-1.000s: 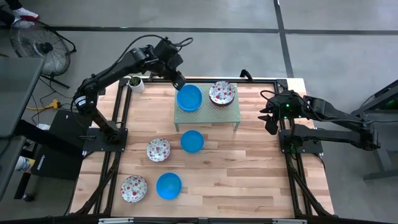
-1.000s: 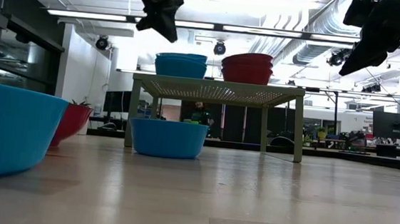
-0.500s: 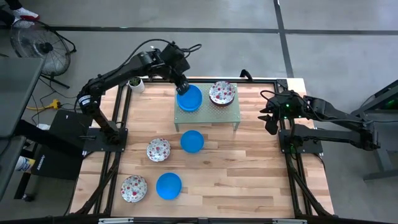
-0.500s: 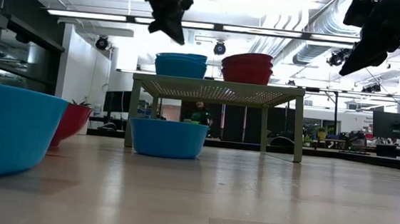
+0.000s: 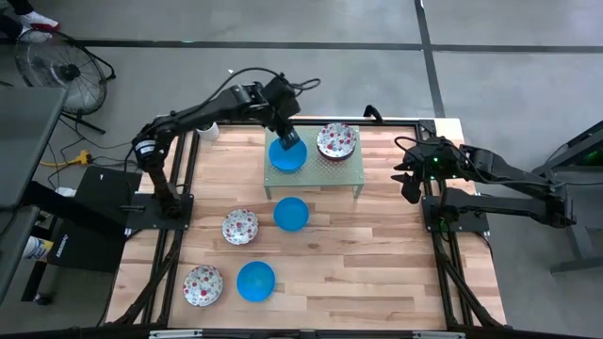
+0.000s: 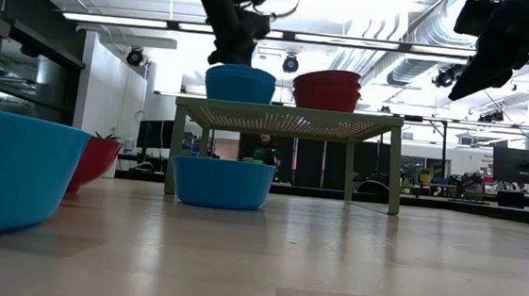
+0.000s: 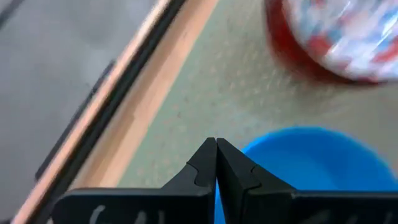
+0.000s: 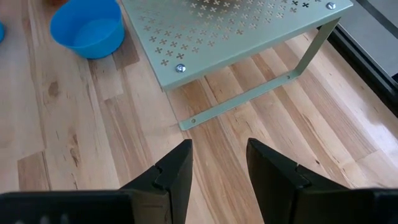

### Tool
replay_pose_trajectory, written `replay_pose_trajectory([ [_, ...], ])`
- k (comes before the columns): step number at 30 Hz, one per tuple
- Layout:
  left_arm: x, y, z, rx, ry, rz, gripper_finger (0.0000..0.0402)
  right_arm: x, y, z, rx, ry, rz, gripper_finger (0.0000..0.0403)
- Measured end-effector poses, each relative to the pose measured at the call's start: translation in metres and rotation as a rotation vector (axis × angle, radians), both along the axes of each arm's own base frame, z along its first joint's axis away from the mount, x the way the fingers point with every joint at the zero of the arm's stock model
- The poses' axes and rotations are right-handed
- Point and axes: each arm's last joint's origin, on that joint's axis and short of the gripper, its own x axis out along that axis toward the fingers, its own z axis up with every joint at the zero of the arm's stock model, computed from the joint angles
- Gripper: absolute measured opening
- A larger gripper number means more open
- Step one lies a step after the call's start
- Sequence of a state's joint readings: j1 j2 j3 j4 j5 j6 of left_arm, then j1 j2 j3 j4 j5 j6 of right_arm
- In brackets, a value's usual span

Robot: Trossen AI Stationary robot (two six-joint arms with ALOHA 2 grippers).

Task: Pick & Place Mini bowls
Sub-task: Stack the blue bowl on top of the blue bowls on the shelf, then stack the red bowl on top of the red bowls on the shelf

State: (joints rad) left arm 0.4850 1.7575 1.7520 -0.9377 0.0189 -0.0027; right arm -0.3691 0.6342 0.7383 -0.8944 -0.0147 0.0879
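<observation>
The wooden table (image 5: 377, 254) carries a green perforated stand (image 5: 344, 169) and six mini bowls (image 5: 291, 214).

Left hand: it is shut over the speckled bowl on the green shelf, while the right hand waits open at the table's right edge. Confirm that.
Wrong bowl. The left hand is shut over the blue bowl on the green shelf, as the high view shows; the speckled bowl sits untouched beside it. The right hand does wait open at the table's right edge.

blue bowl (image 5: 287, 155) + floral bowl (image 5: 336, 140): on shelf | blue (image 5: 291, 214), floral (image 5: 239, 226): mid-table | blue (image 5: 255, 281), floral (image 5: 203, 285): near edge
</observation>
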Motion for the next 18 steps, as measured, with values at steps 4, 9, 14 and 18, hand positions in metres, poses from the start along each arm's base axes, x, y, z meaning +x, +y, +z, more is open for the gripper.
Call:
replay_pose_trajectory([
  [4,0.001,0.001,0.001,0.034,0.000,0.013,0.0000,0.000,0.000,0.000,0.000,0.000,0.000,0.0139],
  [9,-0.007,-0.002,0.024,0.086,0.000,0.020,0.0000,0.000,0.000,0.000,0.000,0.000,0.000,0.0139],
  [14,-0.021,-0.009,0.053,0.095,0.052,0.008,0.0000,0.000,0.000,0.000,0.000,0.000,0.000,0.0139],
  [18,-0.032,-0.018,0.064,0.066,0.114,-0.001,0.0000,0.000,0.000,0.000,0.000,0.000,0.000,0.0139],
])
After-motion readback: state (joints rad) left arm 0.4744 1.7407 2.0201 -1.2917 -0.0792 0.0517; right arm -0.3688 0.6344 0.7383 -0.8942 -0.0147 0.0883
